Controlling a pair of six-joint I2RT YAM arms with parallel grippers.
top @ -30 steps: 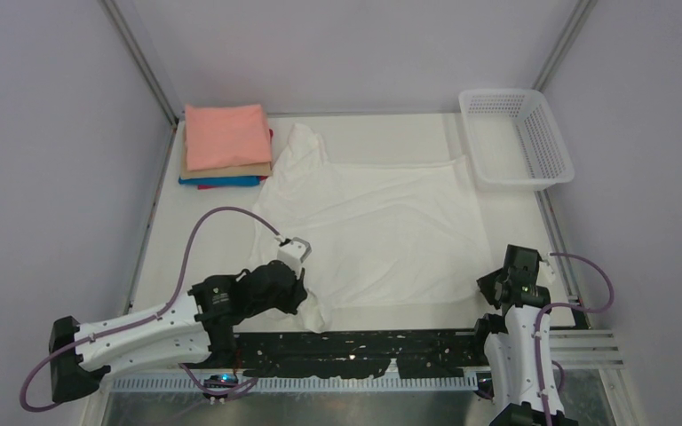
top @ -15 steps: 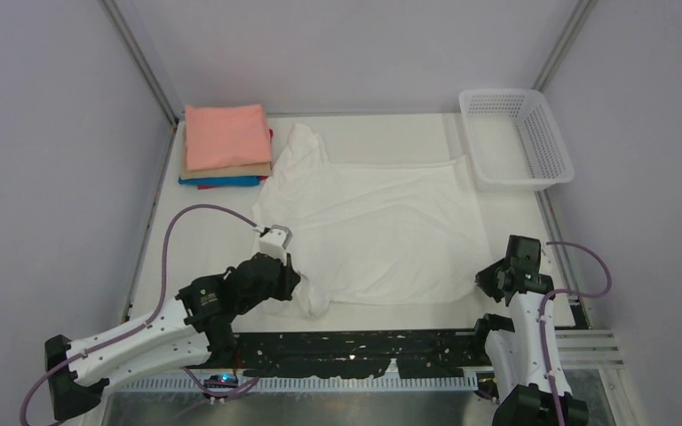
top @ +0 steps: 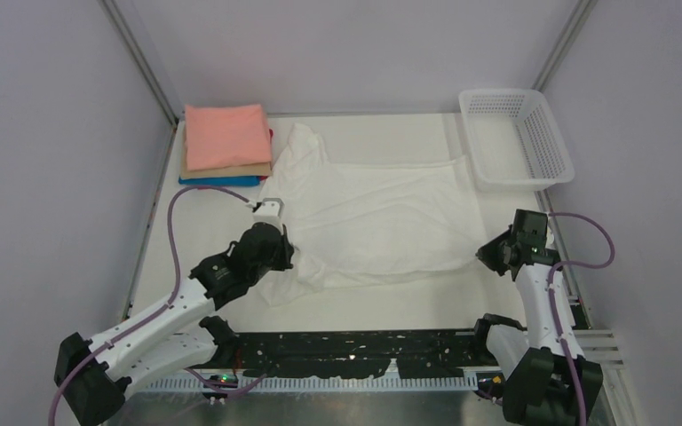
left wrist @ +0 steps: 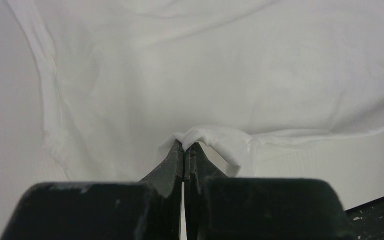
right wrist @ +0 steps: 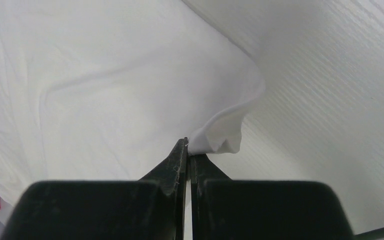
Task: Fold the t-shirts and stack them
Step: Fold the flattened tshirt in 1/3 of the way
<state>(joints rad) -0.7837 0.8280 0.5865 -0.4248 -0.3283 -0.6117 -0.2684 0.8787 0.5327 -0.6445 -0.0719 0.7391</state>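
Observation:
A white t-shirt (top: 382,209) lies spread across the middle of the table, plain side up, with a sleeve pointing to the far left. My left gripper (top: 293,262) is shut on its near left hem, which bunches over the fingertips in the left wrist view (left wrist: 186,146). At the near right corner of the shirt, my right gripper (top: 488,255) is shut on a pinched fold of cloth (right wrist: 220,135). The near hem is lifted and drawn in between the two grippers. A stack of folded t-shirts (top: 225,135) sits at the far left, salmon-pink on top, with tan and blue below.
A white mesh basket (top: 551,146) stands at the far right corner, close to the shirt's far right edge. Grey walls close in the table on three sides. The black rail (top: 355,346) runs along the near edge between the arm bases.
Both grippers have moved away from the near edge, dragging the shirt's near hem up the table. The right gripper closed on the corner during this second.

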